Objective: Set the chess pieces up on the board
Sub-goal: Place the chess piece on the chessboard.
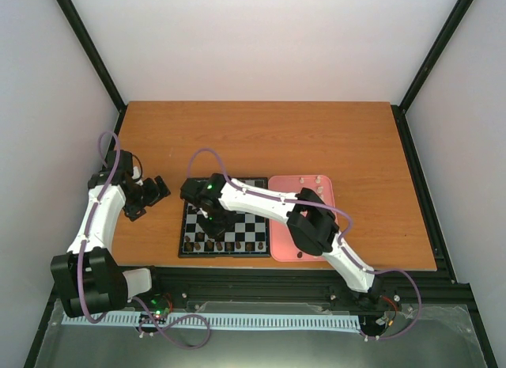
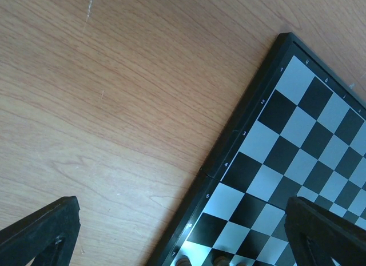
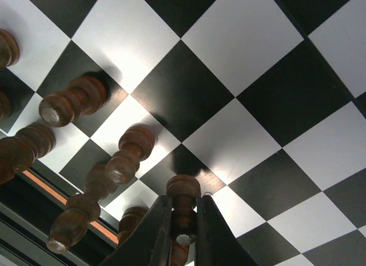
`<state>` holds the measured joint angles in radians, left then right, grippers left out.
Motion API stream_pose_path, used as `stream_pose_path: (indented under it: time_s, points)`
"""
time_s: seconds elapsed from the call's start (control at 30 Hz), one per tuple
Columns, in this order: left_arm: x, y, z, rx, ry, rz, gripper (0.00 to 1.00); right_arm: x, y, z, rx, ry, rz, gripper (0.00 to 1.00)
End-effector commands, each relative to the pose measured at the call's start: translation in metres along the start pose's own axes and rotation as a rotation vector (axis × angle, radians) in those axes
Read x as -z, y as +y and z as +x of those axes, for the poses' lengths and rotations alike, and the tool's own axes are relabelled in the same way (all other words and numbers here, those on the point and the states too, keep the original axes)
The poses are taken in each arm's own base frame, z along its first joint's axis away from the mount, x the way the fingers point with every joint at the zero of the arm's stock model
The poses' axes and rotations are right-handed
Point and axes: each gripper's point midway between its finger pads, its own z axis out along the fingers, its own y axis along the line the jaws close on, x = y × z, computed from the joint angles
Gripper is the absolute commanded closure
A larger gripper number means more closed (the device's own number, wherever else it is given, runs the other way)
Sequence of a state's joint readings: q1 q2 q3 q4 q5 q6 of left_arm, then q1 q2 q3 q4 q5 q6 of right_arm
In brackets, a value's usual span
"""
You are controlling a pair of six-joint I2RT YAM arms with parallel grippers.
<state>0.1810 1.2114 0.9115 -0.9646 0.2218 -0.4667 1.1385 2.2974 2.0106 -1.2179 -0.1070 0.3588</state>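
The right claw (image 3: 183, 206) is clamped on a brown piece (image 3: 183, 187). The piece stands upright, its long axis along the fingers and its base toward a dark square of the board (image 3: 257, 66), just behind the brown row (image 3: 130, 147) by the near edge. Whether it touches, I can't tell. The left claw (image 1: 152, 195) hangs spread apart over the counter (image 1: 332, 138), off the board's left edge and farther away.

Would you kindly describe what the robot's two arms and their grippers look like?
Both the left arm and right arm have white links with black joints, and a thin purple cable loops along each. The left gripper and right gripper are black, with flat, tapering fingers. A small green light glows at the right wrist.
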Motion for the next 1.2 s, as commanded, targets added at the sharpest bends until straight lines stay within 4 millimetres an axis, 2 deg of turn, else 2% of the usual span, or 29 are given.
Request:
stream_pose_path:
  time_s: [0.0, 0.5, 0.83, 0.97, 1.17]
  points:
    - [0.004, -0.007, -0.005, -0.024, -0.024, 0.028, 0.0, -0.001, 0.004, -0.002, 0.016, 0.016, -0.01, 0.97]
    - [-0.003, -0.006, -0.007, -0.021, -0.01, 0.017, 0.0, -0.009, 0.003, 0.004, 0.028, 0.051, -0.011, 0.96]
    - [-0.002, -0.006, -0.008, -0.025, -0.014, 0.013, 0.0, -0.005, 0.001, 0.0, 0.032, 0.028, 0.005, 0.82]
    - [-0.001, -0.007, -0.009, -0.026, -0.013, 0.014, 0.0, 0.0, 0.0, -0.004, 0.032, 0.002, 0.017, 0.79]
    - [-0.001, -0.007, -0.009, -0.025, -0.012, 0.014, 0.0, 0.011, -0.001, -0.012, 0.037, -0.038, 0.028, 0.7]
